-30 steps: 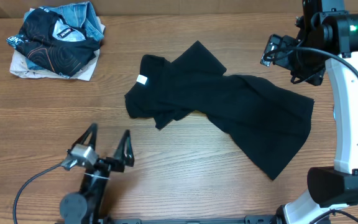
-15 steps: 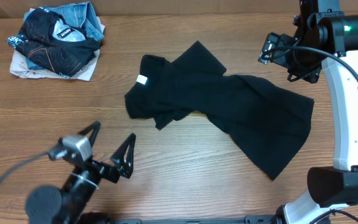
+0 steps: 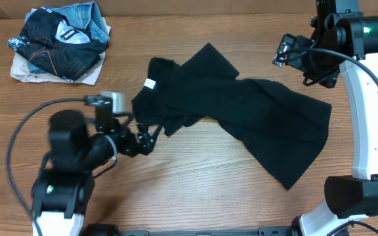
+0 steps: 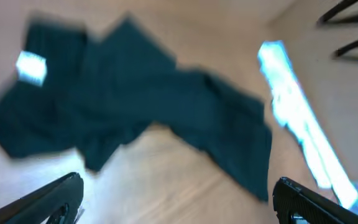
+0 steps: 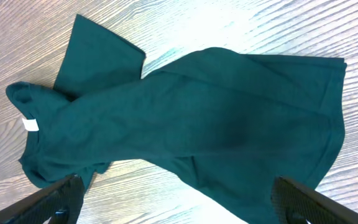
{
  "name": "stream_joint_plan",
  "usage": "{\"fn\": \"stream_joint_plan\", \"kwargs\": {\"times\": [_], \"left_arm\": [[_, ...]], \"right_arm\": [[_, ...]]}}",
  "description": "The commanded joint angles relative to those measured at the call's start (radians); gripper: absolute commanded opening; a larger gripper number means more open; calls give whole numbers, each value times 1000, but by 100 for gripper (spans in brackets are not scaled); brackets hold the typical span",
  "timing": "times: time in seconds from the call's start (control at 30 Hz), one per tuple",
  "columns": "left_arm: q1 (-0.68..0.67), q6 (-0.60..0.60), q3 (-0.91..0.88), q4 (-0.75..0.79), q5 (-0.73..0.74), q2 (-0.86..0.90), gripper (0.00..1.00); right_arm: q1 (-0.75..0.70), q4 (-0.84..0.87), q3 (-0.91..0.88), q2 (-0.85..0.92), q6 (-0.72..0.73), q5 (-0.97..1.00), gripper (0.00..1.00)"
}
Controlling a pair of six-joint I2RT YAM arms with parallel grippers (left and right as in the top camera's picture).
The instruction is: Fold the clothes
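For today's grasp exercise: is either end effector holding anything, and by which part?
Nothing is held. The left end effector is open high above the table, not yet at the collar end of the black shirt; the right end effector is open, apart from it.

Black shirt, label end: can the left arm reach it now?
Probably yes. The left gripper, open, is high above the table, not yet at the black shirt's near edge below the white neck label; nothing lies between them.
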Motion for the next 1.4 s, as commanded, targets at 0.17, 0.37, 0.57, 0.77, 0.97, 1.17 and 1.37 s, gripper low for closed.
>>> {"fn": "stream_joint_plan", "kwargs": {"times": [0.17, 0.37, 0.57, 0.77, 0.97, 1.17, 1.37], "left_arm": [[-329, -263, 159, -178, -551, 292, 100], [-386, -354, 159, -119, -560, 469, 100], [-380, -389, 159, -28, -514, 642, 91], [-377, -456, 159, -23, -514, 780, 90], [-367, -454, 159, 38, -508, 861, 89], [-314, -453, 159, 56, -500, 871, 84], [-263, -430, 159, 55, -492, 874, 80]], "right_arm": [[-5, 7, 1, -12, 6, 1, 100], [-5, 1, 1, -12, 6, 2, 100], [-5, 3, 1, -11, 5, 2, 100], [-5, 3, 1, -11, 2, 16, 100], [-5, 2, 1, -10, 2, 29, 100], [-5, -3, 1, -8, 2, 28, 100], [-5, -9, 1, -8, 2, 28, 100]]}}
